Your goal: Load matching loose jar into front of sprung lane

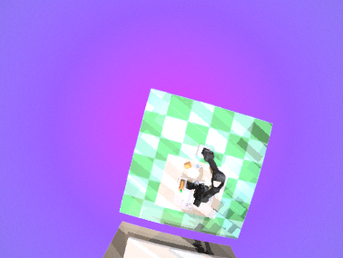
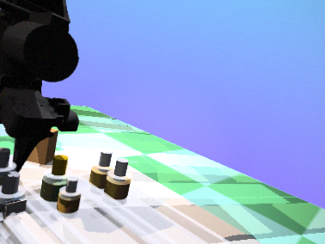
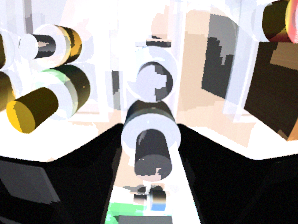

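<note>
My gripper (image 3: 149,128) is shut on a grey-capped jar (image 3: 151,137) (image 2: 4,160) with a pale shoulder and dark body, which looks upright. Directly beyond it, in line with it in the wrist view, stands the lane jar (image 3: 155,80) (image 2: 10,184), also grey-capped. The two look very close together; whether they touch is not clear. A small dark part, seemingly the pusher (image 3: 158,42) (image 2: 15,207), is behind the lane jar. The low front stop and the held jar's base are hidden, so I cannot tell whether it stands on the lane floor.
A yellow-capped green jar (image 3: 65,95) (image 2: 54,186) and an amber grey-capped jar (image 3: 65,45) (image 2: 69,200) stand left of the lane in the wrist view. Two more amber jars stand beyond them in the exterior view. A brown block (image 3: 274,85) (image 2: 44,148) is on the wrist view's right.
</note>
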Controlling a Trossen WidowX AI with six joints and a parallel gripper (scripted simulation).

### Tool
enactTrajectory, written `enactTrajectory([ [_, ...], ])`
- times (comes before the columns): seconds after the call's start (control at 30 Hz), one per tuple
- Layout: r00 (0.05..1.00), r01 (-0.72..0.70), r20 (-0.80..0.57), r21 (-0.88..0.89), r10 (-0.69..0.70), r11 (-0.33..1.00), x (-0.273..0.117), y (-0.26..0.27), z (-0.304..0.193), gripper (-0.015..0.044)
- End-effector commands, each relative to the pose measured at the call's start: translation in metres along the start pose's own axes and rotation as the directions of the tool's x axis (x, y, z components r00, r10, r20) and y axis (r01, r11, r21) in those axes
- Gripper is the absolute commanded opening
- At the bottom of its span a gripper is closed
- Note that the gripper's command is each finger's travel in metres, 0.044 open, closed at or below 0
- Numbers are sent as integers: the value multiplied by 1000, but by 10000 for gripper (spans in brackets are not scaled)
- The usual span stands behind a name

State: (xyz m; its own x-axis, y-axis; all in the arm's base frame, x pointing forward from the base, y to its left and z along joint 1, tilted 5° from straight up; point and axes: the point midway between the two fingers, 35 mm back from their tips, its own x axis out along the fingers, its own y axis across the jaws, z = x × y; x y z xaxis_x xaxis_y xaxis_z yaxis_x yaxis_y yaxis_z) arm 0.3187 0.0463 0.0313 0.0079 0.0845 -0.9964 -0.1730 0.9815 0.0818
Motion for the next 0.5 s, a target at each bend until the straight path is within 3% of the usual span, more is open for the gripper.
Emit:
enactTrajectory([
  [0.0,999,2,32,2,-3,1000,-5,0,11,0],
  [0.47,999,2,33,2,-3,1000,-7,0,16,0],
])
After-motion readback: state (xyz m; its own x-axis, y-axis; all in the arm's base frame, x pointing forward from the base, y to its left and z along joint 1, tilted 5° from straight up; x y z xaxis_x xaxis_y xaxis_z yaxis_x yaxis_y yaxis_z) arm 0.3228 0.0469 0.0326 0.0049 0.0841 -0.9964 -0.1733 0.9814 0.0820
